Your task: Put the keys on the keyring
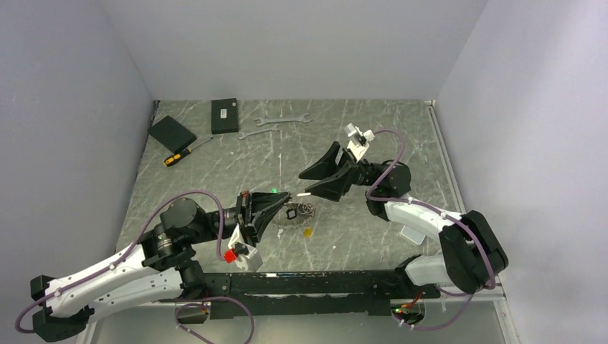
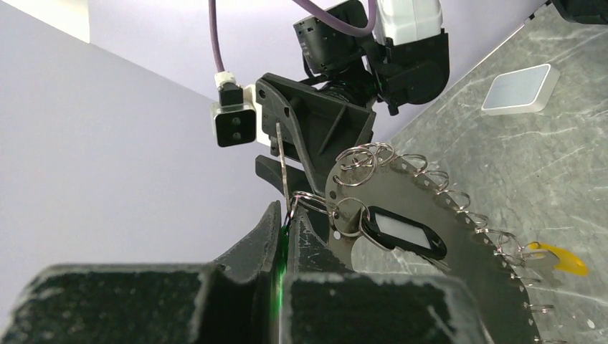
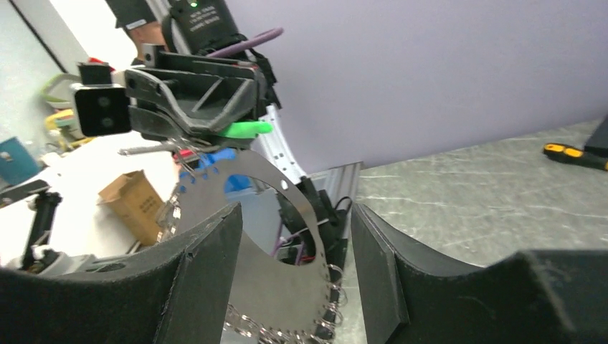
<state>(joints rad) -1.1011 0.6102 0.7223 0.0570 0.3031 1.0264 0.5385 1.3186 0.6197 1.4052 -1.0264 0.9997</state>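
1. The left end effector (image 2: 285, 222) is clenched on the green tag (image 3: 244, 130). The silvery keys (image 2: 284, 172) poke up past its tips, right at the rim of the keyring (image 2: 444, 236).
2. The right end effector (image 3: 295, 215) is released, with fingers wide either side of the keyring and gripping nothing.
3. The risk, as I see it: nothing steadies the keyring, so a push from the keys could swing it away. The slick tag might also twist in the grip.
4. That rim is crowded. Small split rings (image 2: 356, 159) and a black tag (image 2: 403, 234) sit just beside the keys and could snag.
5. The yellow tag (image 2: 566, 261) is further along the keyring. The wrenches (image 1: 283, 120) and screwdriver (image 1: 179, 156) lie far back on the surface (image 1: 215, 172), well out of the way.
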